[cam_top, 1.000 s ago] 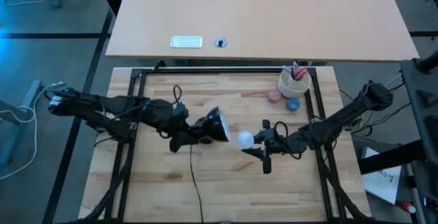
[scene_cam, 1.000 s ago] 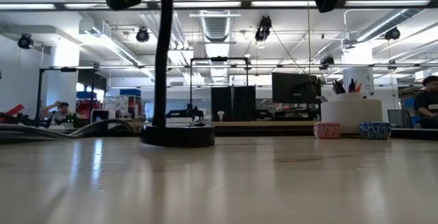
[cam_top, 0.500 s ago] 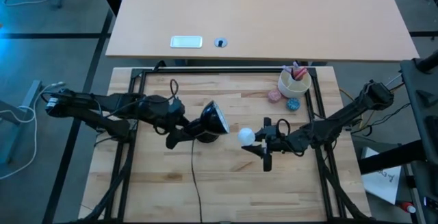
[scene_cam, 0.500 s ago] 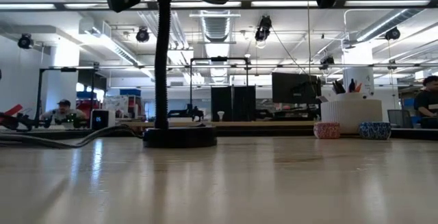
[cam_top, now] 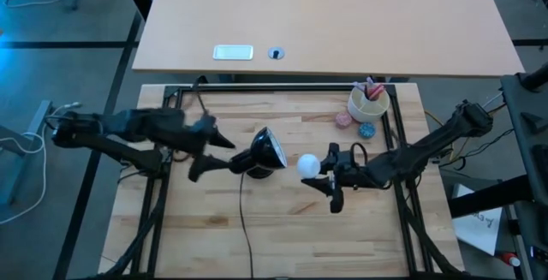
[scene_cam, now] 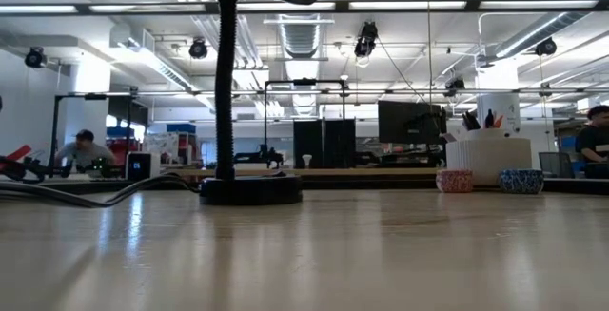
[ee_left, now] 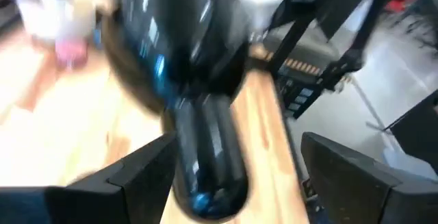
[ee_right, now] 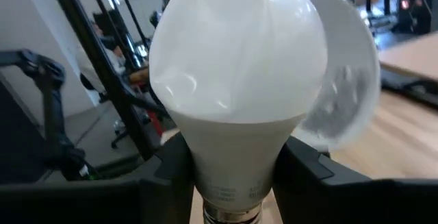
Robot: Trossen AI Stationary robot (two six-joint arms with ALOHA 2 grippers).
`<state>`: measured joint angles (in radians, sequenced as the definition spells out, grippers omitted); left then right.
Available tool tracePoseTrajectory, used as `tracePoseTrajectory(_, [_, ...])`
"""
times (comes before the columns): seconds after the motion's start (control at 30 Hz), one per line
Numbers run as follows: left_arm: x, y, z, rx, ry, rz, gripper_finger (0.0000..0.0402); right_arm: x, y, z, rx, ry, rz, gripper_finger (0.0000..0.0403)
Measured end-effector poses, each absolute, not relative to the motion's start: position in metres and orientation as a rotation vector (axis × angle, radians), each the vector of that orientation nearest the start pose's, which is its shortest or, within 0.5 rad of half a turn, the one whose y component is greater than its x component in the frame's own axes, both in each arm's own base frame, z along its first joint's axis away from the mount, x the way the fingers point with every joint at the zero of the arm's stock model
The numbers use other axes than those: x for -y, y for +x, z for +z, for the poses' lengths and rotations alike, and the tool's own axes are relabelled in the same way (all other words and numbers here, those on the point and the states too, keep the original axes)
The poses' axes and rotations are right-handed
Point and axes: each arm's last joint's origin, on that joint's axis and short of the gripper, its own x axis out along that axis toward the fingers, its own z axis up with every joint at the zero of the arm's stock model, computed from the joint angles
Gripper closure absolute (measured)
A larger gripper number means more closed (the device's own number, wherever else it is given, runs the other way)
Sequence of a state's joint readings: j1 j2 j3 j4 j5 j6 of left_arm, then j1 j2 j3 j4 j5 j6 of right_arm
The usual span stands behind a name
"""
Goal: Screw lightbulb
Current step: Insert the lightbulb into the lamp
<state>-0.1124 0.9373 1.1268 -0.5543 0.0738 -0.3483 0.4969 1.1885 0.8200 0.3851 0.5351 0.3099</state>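
The right gripper (cam_top: 326,175) holds the lightbulb (cam_top: 308,164) by its narrow neck, fingers (ee_right: 168,169) closed snugly on either side of it, the white globe raised above the middle of the wooden bench (cam_top: 282,229) and facing the lamp (cam_top: 267,151), just beside the open mouth of its shade. The left gripper (cam_top: 205,153) sits behind the lamp, its fingers (ee_left: 137,172) spread wide on either side of the lamp's black neck without clearly pressing it. Near the bench's far right corner, a white cup (cam_top: 368,103) holds pens, with a short pink tub (cam_top: 344,119) and a short blue tub (cam_top: 367,130) beside it. No writing can be read.
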Motion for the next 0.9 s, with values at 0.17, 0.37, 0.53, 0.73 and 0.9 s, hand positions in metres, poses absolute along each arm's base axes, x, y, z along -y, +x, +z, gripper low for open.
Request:
tracePoseTrajectory(0.17, [0.023, 0.150, 0.425, -0.210, -0.217, -0.139, 0.0103, -0.117, 0.246, 0.340, 0.085, 0.298, -0.012, 0.0271])
tracePoseTrajectory(0.37, [0.045, 0.138, 0.432, 0.055, -0.212, -0.312, 0.0103, -0.135, 0.273, 0.366, 0.265, 0.265, 0.029, 0.0270])
tracePoseTrajectory(0.53, [0.071, 0.152, 0.402, 0.177, -0.082, -0.400, 0.0103, -0.157, 0.311, 0.384, 0.361, 0.151, 0.051, 0.0269])
tracePoseTrajectory(0.73, [0.080, 0.165, 0.365, 0.250, 0.109, -0.284, 0.0103, -0.186, 0.366, 0.385, 0.445, 0.050, 0.015, 0.0269])
tracePoseTrajectory(0.9, [0.080, 0.161, 0.354, 0.350, 0.158, -0.303, 0.0103, -0.197, 0.391, 0.384, 0.531, -0.030, -0.025, 0.0266])
